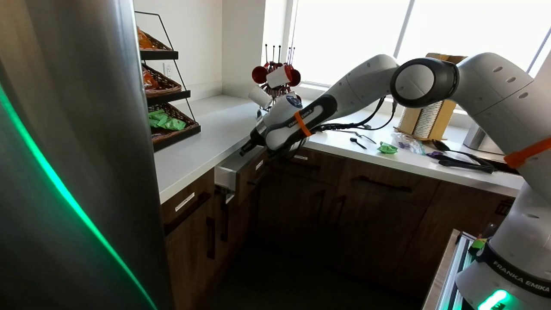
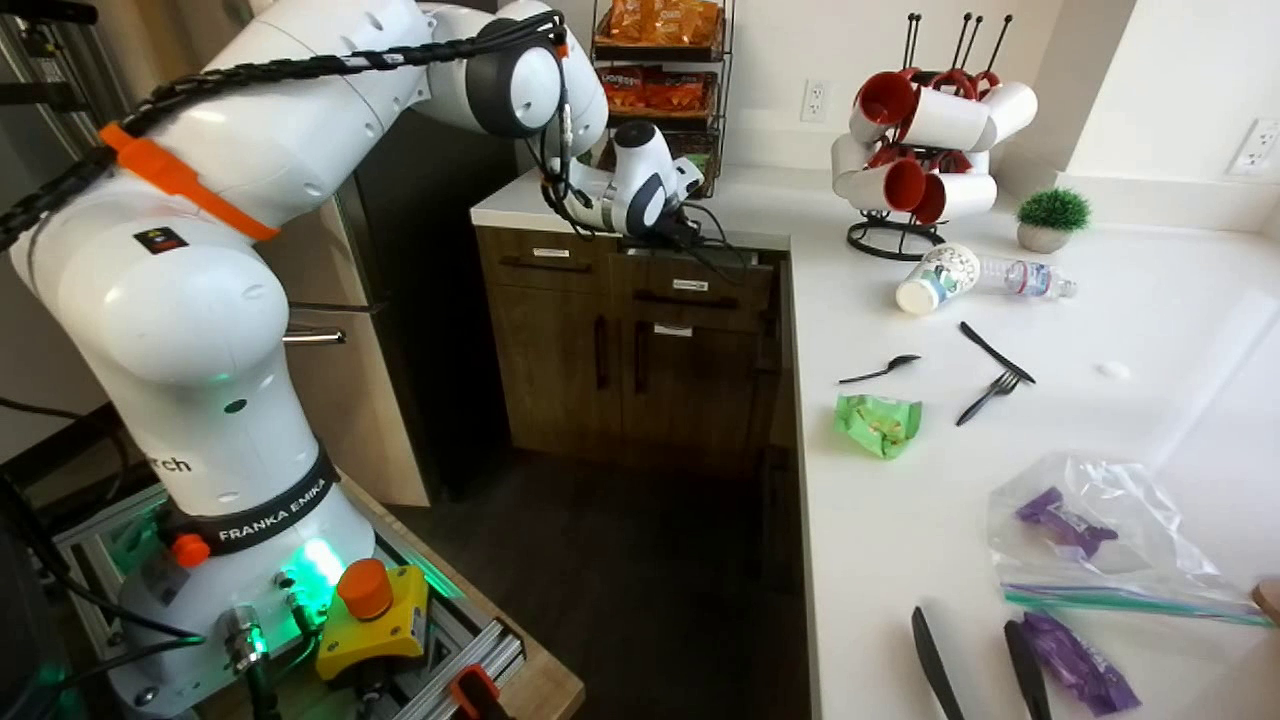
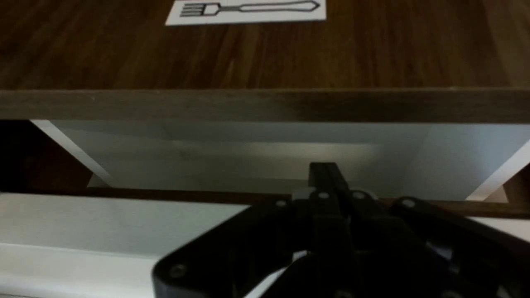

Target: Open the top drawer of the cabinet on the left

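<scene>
The top drawer (image 1: 250, 177) stands partly open, with its pale side showing in an exterior view. Its dark wood front (image 2: 705, 300) has a white label and a bar handle. In the wrist view the drawer front (image 3: 248, 58) bears a fork label, and the pale inside shows behind it. The cabinet (image 1: 189, 254) is dark brown under a white countertop; it also shows in an exterior view (image 2: 555, 350). My gripper (image 3: 325, 165) is shut with nothing between its fingers. In an exterior view the gripper (image 1: 244, 150) is over the drawer opening. I cannot tell whether the fingertips touch the drawer.
A snack rack (image 1: 170, 94) and a mug tree (image 2: 900, 170) stand on the white countertop (image 2: 880, 520). A steel refrigerator (image 1: 86, 172) is beside the cabinet. Another drawer (image 1: 186, 204) beside the open one is closed. Cutlery and wrappers (image 2: 880, 425) lie on the counter.
</scene>
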`<control>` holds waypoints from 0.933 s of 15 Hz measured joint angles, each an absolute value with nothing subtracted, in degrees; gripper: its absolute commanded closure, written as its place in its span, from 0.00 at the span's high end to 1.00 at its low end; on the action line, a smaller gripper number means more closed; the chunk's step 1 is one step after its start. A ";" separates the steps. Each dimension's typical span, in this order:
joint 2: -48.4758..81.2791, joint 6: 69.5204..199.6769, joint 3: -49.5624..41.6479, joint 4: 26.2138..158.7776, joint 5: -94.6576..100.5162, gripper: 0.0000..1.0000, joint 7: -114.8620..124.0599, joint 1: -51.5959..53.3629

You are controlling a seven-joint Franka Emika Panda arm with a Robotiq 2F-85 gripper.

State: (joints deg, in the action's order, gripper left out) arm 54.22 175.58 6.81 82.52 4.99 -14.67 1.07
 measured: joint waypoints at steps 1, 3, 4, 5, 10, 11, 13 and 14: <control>54.59 175.39 6.81 82.23 5.07 0.00 -14.67 1.07; 54.91 173.12 6.87 81.82 5.08 0.00 -14.65 1.05; 54.92 171.43 6.88 81.57 5.08 0.00 -14.61 1.05; 54.91 169.38 6.85 81.23 5.08 0.00 -14.50 1.05; 53.72 158.44 4.84 79.19 5.08 0.00 -12.80 2.42; 53.30 156.50 4.15 78.97 5.08 0.00 -12.25 2.95; 52.55 152.71 2.64 78.58 5.16 0.00 -11.04 4.13; 52.16 150.60 1.80 78.43 5.31 0.00 -10.16 4.81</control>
